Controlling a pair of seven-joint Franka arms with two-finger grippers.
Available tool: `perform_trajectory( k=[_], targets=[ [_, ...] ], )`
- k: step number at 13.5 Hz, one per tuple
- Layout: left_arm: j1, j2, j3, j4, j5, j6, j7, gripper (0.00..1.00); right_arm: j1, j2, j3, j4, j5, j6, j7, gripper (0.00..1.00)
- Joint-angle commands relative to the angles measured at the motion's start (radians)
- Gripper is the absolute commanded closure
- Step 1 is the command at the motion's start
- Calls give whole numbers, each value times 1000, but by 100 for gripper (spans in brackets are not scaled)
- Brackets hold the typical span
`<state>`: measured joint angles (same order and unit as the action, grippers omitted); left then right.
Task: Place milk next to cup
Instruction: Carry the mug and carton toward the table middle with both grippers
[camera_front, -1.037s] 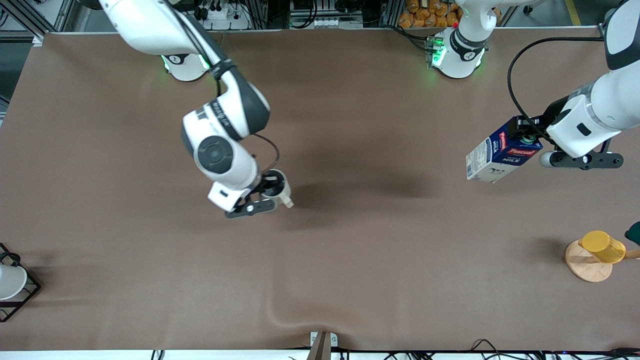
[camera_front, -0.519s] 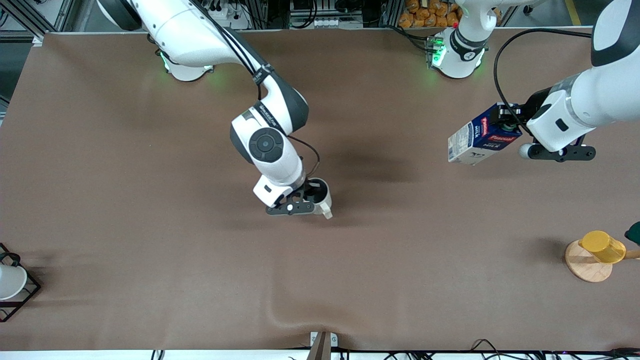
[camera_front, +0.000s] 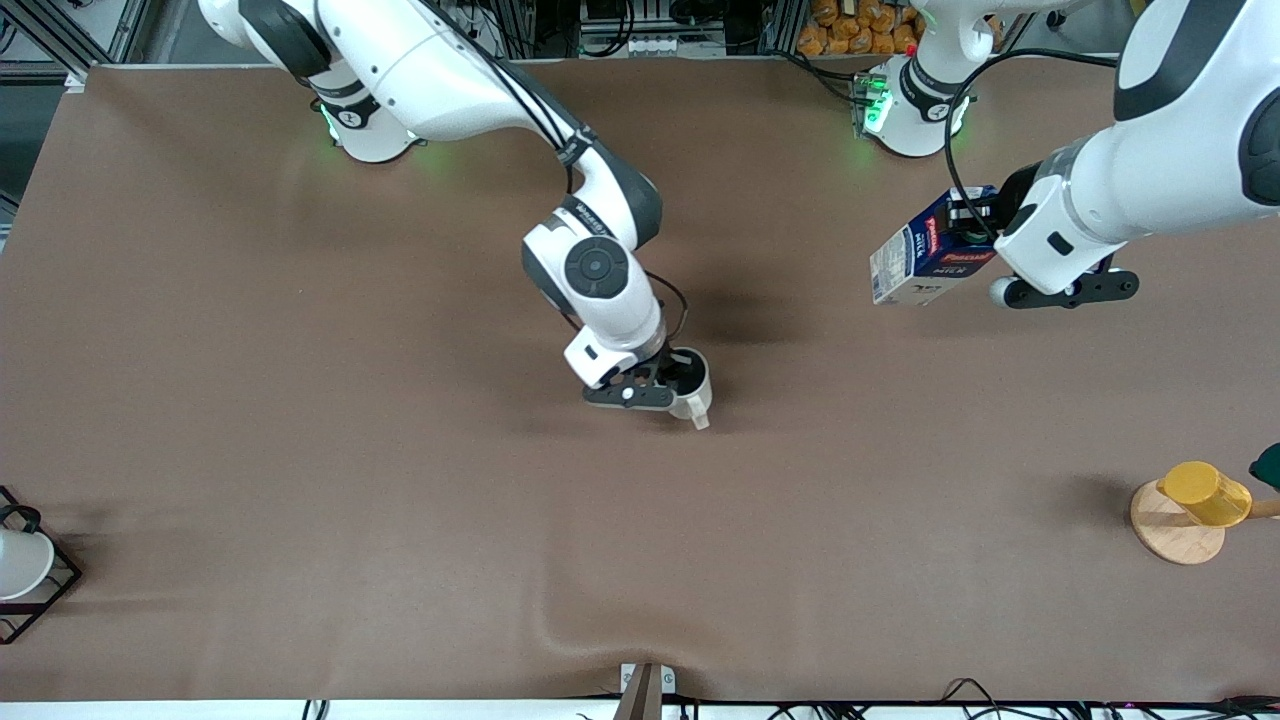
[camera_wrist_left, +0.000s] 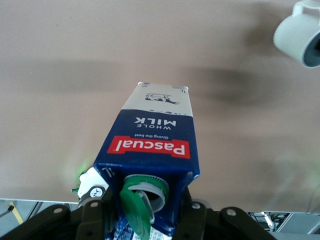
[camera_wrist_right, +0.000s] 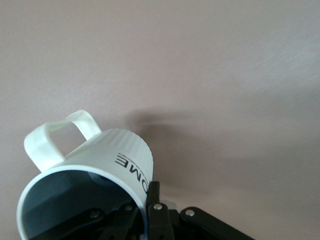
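Front view: left gripper (camera_front: 985, 262) pinched the dark-blue gable-top milk carton (camera_front: 925, 262), airborne over the table at 2 o'clock. Right gripper (camera_front: 672, 385) clamped the cream-white ribbed mug's (camera_front: 690, 390) rim, mid-table.

Wrist views: carton (camera_wrist_left: 152, 155) tilted; mug (camera_wrist_right: 85, 170) gripped.

Judged: transport step; next, set both down adjacent.

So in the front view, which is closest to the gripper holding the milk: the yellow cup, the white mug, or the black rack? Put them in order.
From the left gripper, holding the milk:
1. White mug, mid-table in the right gripper.
2. Yellow cup, on its wooden disc at the left arm's end.
3. Black rack, at the right arm's end.
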<state>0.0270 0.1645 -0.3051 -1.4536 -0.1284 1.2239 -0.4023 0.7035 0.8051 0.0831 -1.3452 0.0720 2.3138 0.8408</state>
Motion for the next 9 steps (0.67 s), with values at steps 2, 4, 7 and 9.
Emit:
perform_trajectory(
  k=[2, 4, 7, 9],
  targets=[
    [7, -2, -34, 4, -22, -29, -65, 51, 27, 34, -13, 38, -3, 10, 29, 92],
    [7, -2, -57, 4, -23, -29, -95, 51, 28, 36, -16, 40, -3, 30, 41, 92],
    [5, 0, -63, 4, -23, -29, -105, 51, 30, 36, -17, 37, -34, 79, 41, 88],
    [1, 10, -63, 4, -22, -27, -105, 51, 39, 36, -17, 28, -49, 79, 43, 88]
  ],
)
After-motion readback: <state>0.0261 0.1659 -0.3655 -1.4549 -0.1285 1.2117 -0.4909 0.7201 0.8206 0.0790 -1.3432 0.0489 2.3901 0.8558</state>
